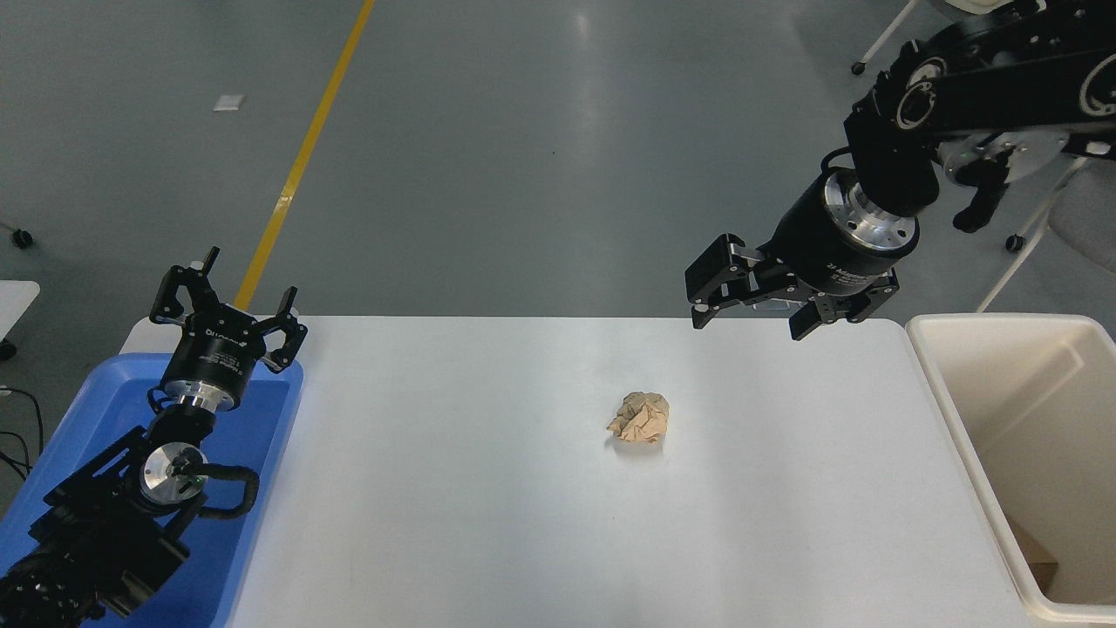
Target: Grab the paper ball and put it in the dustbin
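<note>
Crumpled tan-brown paper ball (641, 418) sits mid white surface (488, 506). My right gripper (746, 319) hovers above its far edge, jaws wide, empty; cream-white plastic dustbin (963, 436) at right.

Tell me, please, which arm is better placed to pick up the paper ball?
Right. The right gripper hangs open nearer the paper ball; the left gripper is parked over the blue tray.

Robot lab, grey floor (540, 157) (yellow line (301, 161)), white table (453, 488)
</note>
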